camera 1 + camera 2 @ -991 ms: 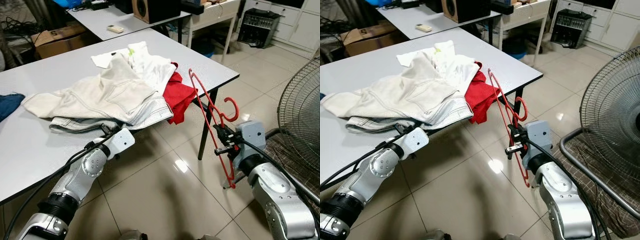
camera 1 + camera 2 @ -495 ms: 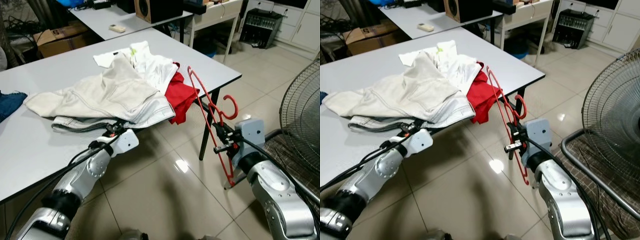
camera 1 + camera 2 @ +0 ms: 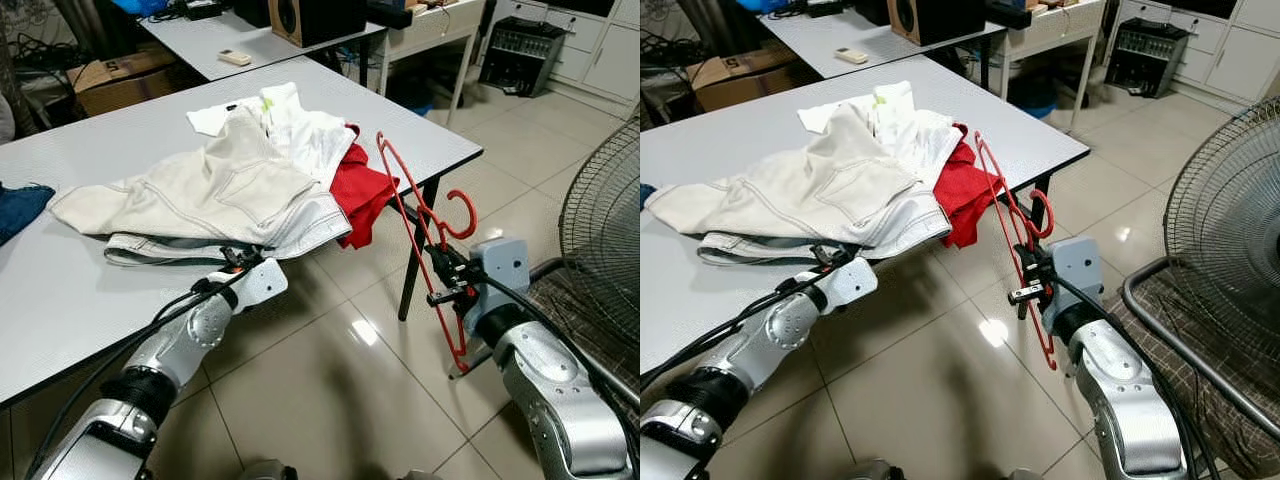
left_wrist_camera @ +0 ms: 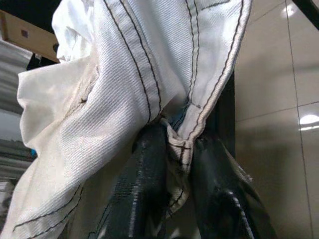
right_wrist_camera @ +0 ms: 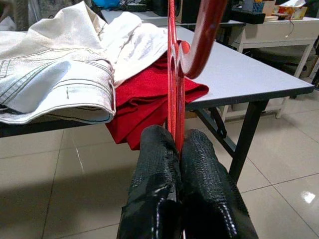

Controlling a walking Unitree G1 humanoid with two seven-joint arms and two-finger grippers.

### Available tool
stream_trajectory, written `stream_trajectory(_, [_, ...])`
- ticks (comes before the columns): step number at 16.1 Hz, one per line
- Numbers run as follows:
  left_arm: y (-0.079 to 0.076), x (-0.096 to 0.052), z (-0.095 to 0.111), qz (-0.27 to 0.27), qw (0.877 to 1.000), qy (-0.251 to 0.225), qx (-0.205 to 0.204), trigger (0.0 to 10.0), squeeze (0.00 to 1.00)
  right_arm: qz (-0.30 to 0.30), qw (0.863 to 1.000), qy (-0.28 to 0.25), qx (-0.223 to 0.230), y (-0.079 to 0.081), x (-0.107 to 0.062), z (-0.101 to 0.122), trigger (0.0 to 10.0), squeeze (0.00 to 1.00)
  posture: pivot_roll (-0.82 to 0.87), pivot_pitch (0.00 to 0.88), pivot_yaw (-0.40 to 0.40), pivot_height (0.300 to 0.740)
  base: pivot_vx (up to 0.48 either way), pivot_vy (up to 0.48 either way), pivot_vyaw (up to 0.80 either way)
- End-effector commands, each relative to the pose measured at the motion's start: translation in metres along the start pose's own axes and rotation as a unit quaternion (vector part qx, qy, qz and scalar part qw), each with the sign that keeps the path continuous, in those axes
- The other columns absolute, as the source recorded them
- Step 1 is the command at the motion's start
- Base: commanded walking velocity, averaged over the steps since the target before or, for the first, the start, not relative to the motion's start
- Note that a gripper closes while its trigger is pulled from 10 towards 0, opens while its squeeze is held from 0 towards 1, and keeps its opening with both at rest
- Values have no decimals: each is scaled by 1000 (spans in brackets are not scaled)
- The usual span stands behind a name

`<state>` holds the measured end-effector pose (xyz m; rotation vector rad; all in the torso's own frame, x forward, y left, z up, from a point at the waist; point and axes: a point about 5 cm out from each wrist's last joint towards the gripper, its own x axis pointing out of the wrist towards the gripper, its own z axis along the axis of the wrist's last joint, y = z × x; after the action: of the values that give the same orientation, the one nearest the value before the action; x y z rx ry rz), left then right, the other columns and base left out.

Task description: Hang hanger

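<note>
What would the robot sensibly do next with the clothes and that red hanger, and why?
Probably draw the cream jeans off the table edge toward the red hanger. The left gripper is already pinched on the jeans' hem, and the right gripper holds the hanger upright beside the table, apart from the cloth.

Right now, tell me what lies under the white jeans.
The jeans lie on the table, over part of the red cloth. Anything else beneath is covered.
</note>
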<state>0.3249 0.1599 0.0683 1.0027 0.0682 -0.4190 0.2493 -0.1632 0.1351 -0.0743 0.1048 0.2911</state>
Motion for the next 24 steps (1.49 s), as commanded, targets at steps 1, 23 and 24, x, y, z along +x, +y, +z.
stream_trajectory(1, [6, 2, -3, 6, 1000, 9, -15, 0, 0, 1, 1000, -1, -3, 1, 1, 0, 10000, 0, -138, 0, 86, 705, 0, 0, 0])
stream_trajectory(23, [176, -74, 108, 60, 873, -293, -386, 0, 0, 238, 964, -109, 42, 57, 5, 49, 10000, 0, -21, 0, 65, 705, 0, 0, 327])
stream_trajectory(24, [174, -75, 108, 52, 875, -285, -387, 0, 0, 240, 964, -109, 45, 58, 5, 50, 10000, 0, -21, 0, 65, 705, 0, 0, 800])
